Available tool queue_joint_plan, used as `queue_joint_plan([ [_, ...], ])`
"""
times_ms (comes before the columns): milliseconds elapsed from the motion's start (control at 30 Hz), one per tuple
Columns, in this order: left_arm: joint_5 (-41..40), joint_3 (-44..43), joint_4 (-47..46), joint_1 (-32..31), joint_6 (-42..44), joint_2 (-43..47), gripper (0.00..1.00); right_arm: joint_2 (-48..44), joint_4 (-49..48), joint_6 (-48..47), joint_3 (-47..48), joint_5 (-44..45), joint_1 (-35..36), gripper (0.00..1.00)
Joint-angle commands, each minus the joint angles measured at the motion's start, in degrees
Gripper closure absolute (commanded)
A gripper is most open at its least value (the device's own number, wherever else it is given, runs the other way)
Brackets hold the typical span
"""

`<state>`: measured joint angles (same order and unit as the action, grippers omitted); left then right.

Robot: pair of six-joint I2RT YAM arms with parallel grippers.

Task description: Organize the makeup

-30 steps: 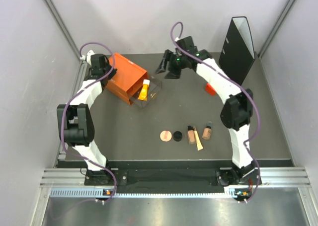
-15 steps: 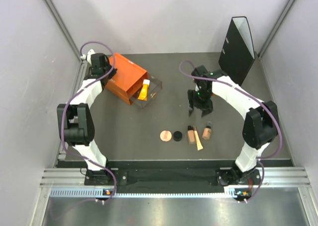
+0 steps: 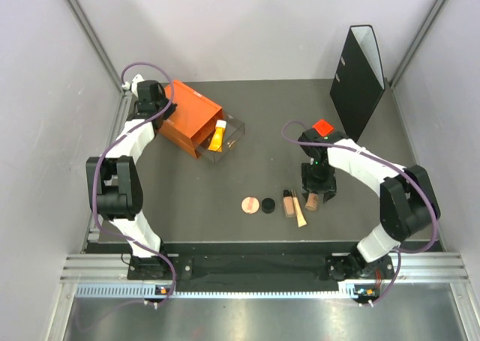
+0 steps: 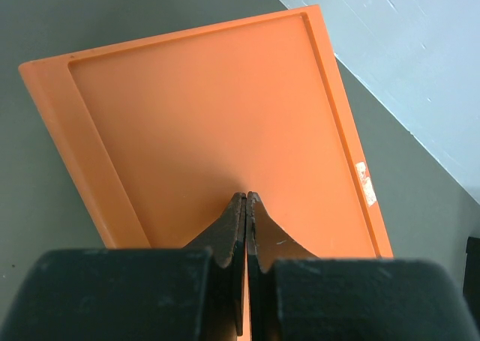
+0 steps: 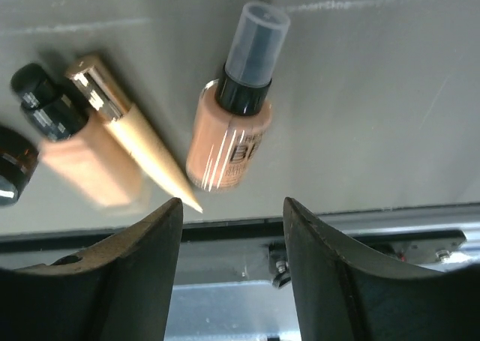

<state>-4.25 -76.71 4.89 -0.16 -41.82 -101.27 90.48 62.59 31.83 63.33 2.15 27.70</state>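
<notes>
the right gripper hangs low over the near row of makeup, its fingers spread apart with nothing between them. just ahead of the gap a beige bottle lies flat on the grey table, its dark collar and translucent cap pointing away from the gripper. beside it in the wrist view lies a beige stick with a gold end, and against that a second bottle with a black cap (blurred here). from above, the row runs on leftward with a small black disc and a round pink disc, just beside each other.

the orange tube with its white cap lies well apart from them, in a clear drawer pulled out of the orange box. the left gripper has its fingers pressed together over that box's top; i cannot tell whether it touches. a red cube sits beyond the right arm, near a black file stand.
</notes>
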Motion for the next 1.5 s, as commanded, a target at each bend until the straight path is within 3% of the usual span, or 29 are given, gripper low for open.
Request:
queue_joint_plan([
  [0, 0.47, 2.79, 8.47, -0.45, 2.18, -3.58, 1.00, -0.83, -7.38, 1.39, -2.85, 2.15, 0.25, 0.44],
  [367, 0.39, 2.17, 9.53, -0.36, 2.45, -3.40, 1.00, 5.93, -16.00, -3.18, -5.23, 3.56, 0.25, 0.46],
  [400, 0.30, 2.18, 9.53, -0.36, 2.36, -3.40, 1.00, 6.46, -16.70, -3.70, -5.41, 3.39, 0.25, 0.63],
  [500, 0.12, 2.09, 9.62, -0.36, 2.27, -3.32, 1.00, 6.47, -18.20, -3.80, -6.12, 4.69, 0.25, 0.93],
  [567, -0.05, 2.18, 9.79, -0.45, 2.10, -3.14, 1.00, 6.29, -18.03, -4.85, -4.63, 5.67, 0.25, 0.99],
  [767, -0.23, 3.93, 9.70, -0.36, 1.31, -2.26, 1.00, 6.55, -17.23, -11.08, 6.51, 8.48, 0.25, 1.00],
  [1133, -0.32, 1.56, 11.55, -0.45, 1.66, -3.05, 1.00, 16.38, -14.86, -14.35, 40.18, -1.88, 0.33, 1.00],
  [1300, -0.06, 0.16, 11.55, -0.36, 1.31, -4.02, 1.00, 21.84, -15.83, -10.05, 56.45, -9.79, 0.42, 1.00],
  [1467, -0.06, -1.07, 11.55, -0.36, 1.22, -4.54, 1.00, 25.54, -27.15, 0.30, 55.25, -23.56, 0.68, 1.00],
])
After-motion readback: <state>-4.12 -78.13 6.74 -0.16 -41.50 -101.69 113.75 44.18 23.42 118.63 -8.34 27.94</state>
